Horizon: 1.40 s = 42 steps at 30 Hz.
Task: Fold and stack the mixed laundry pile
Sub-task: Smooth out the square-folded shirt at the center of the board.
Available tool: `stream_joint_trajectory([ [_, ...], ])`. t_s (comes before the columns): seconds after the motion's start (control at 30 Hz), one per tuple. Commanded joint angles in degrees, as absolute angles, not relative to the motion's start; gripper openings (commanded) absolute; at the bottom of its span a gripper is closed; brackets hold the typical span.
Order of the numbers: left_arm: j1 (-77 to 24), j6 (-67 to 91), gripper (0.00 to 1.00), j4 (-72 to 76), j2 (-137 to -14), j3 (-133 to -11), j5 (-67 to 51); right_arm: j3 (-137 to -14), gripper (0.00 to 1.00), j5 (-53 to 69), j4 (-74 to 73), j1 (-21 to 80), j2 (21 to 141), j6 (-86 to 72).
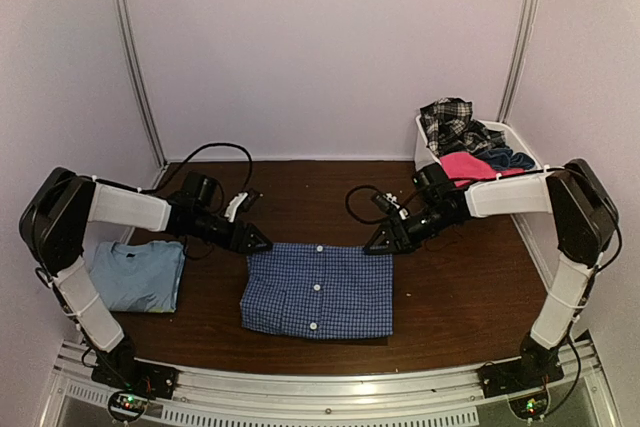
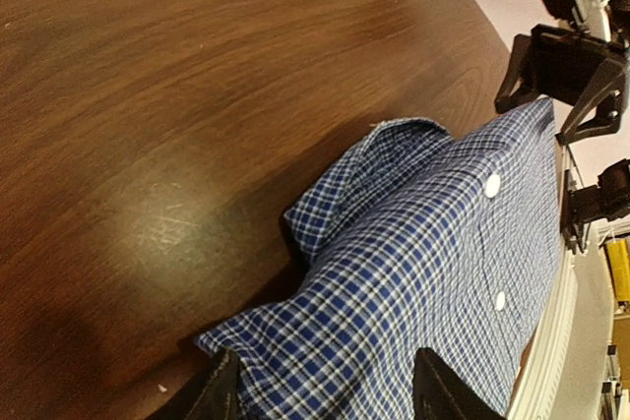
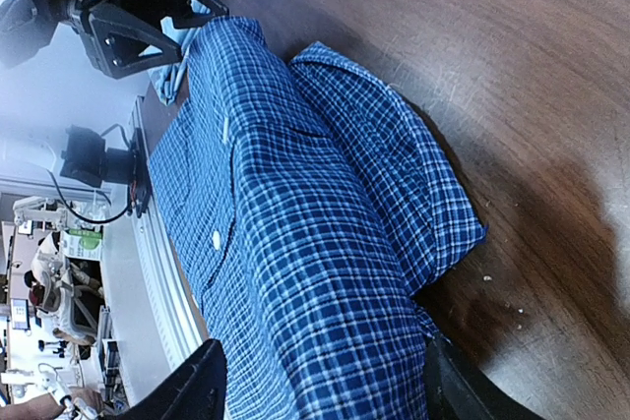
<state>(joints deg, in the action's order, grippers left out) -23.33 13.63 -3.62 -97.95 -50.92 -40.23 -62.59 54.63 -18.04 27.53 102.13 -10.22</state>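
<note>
Lying folded, blue check shirt (image 1: 318, 292), table (image 1: 460, 297)

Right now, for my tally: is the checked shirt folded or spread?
Folded: the checked shirt lies as a compact rectangle, no sleeves out.

Dim soft overhead light, glare patch on the table (image 2: 157, 213), dark shadow beside the check shirt (image 2: 423, 272), wrist views fisheye-warped, backgrounds blurry.

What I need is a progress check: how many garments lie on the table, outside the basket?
2. A light blue folded T-shirt at left; a blue small-check button shirt at centre. Any beneath them would be hidden.
</note>
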Motion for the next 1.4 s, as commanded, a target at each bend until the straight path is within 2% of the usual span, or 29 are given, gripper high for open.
stream_joint_trajectory([
  [0.0,-23.0,17.3,0.59,7.9,-100.3,-49.2,-48.0,-62.9,0.67,55.8,-15.4,28.6,104.7,-8.1],
  [0.13,-23.1,18.3,0.58,10.0,-101.1,-48.3,-49.6,-63.4,0.6,55.6,-16.3,29.0,106.3,-6.7],
  [0.17,-23.1,18.0,0.54,10.0,-101.1,-48.2,-49.6,-63.6,0.57,55.7,-16.5,29.0,106.5,-6.7],
  [0.23,-23.1,18.2,0.41,10.1,-101.1,-48.2,-51.3,-64.4,0.48,56.1,-17.0,29.1,106.6,-6.8],
  [0.27,-23.1,18.6,0.3,10.1,-101.0,-48.2,-52.5,-64.9,0.43,56.6,-17.6,29.2,106.3,-6.9],
  [0.4,-22.6,21.8,0.0,10.4,-98.4,-46.7,-55.5,-65.6,0.23,58.2,-21.0,30.3,102.4,-7.9],
  [0.53,-18.9,28.2,0.0,14.1,-96.3,-43.4,-56.5,-64.5,0.08,60.5,-21.7,30.1,99.3,-10.7],
  [0.67,-17.4,27.6,0.0,11.0,-101.1,-46.8,-54.4,-68.5,0.0,60.8,-21.3,28.2,105.9,-11.6],
  [0.83,-17.2,27.7,0.0,8.3,-110.3,-53.1,-50.4,-73.1,0.0,57.1,-19.3,27.2,117.2,-13.9],
  [1.1,-17.2,24.6,0.0,0.5,-116.5,-60.1,-45.6,-76.6,0.0,53.0,-18.3,26.4,124.7,-15.6],
  [1.27,-17.2,22.0,0.0,-6.3,-117.2,-61.3,-42.0,-77.1,0.0,52.2,-20.3,26.3,125.0,-14.1],
  [1.37,-17.5,20.8,0.0,-7.1,-114.2,-61.6,-44.2,-76.7,0.0,51.7,-22.2,26.2,121.9,-12.3],
])
